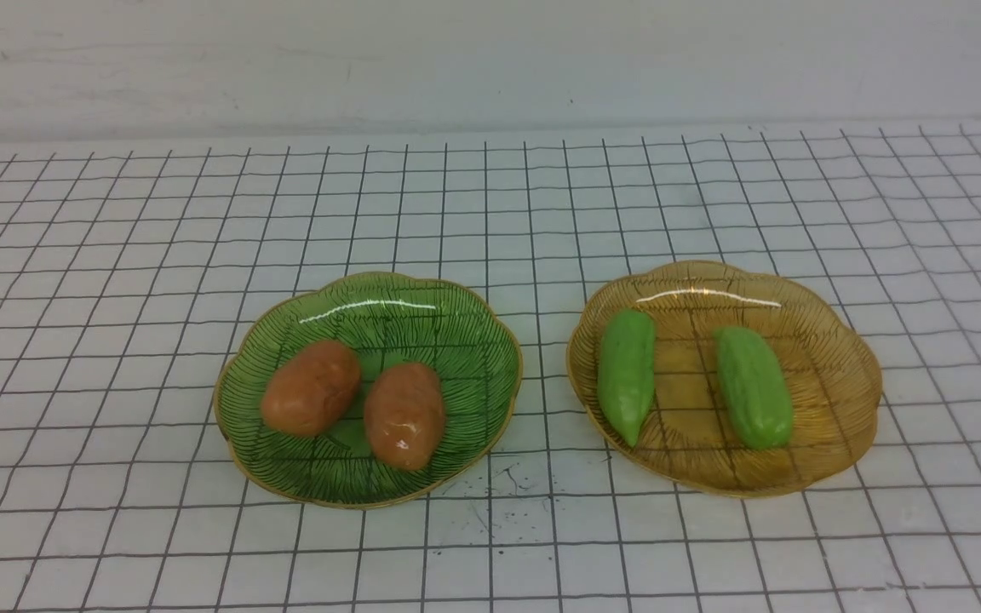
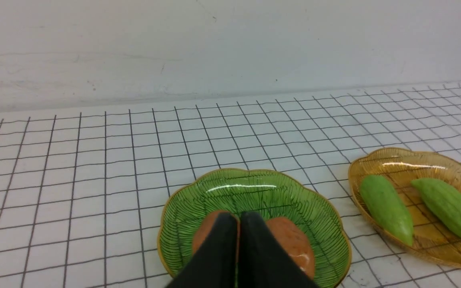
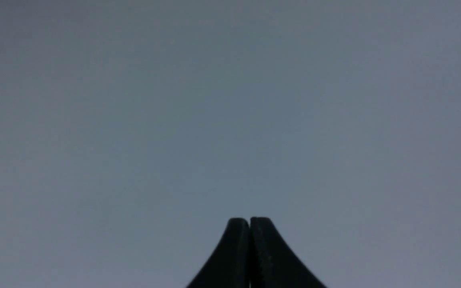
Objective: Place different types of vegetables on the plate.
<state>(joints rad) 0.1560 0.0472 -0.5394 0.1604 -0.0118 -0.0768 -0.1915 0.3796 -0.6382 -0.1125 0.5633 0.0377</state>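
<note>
The front view looks forward and down from the robot's side onto the gridded table [image 1: 490,196], and shows the green plate [image 1: 456,332] and the amber plate [image 1: 831,358] from above. The left wrist view sits low behind the left gripper [image 2: 238,218], looks over its pressed-together fingertips, close to the green plate [image 2: 254,190], with the amber plate [image 2: 446,160] further off to one side. Both views share the two plates. The right wrist view faces only plain grey beyond the right gripper [image 3: 249,222].
</note>
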